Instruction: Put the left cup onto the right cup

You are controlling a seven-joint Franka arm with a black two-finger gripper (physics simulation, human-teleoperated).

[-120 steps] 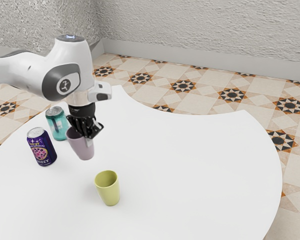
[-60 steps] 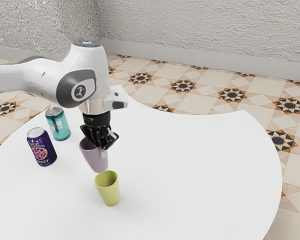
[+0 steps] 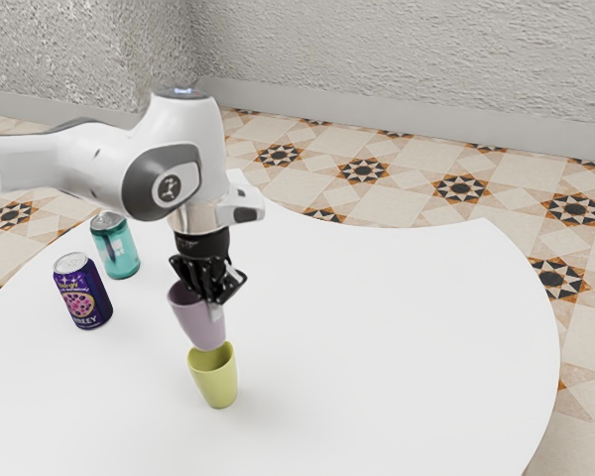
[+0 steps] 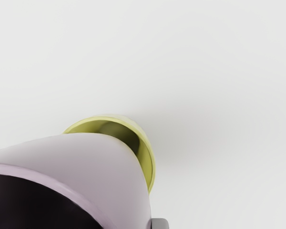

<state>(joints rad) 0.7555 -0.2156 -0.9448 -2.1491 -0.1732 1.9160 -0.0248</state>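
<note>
The lilac cup (image 3: pixel 200 319) is held upright in the air, directly over the yellow-green cup (image 3: pixel 214 377), its base level with that cup's mouth; contact between them cannot be told. Its rim is clamped by the black end effector (image 3: pixel 207 290), whose fingers are closed narrowly on the wall. The yellow-green cup stands on the white desk (image 3: pixel 397 327). Toward the exterior view's left, a purple can (image 3: pixel 82 291) and a teal can (image 3: pixel 114 244) are stood near each other.
</note>
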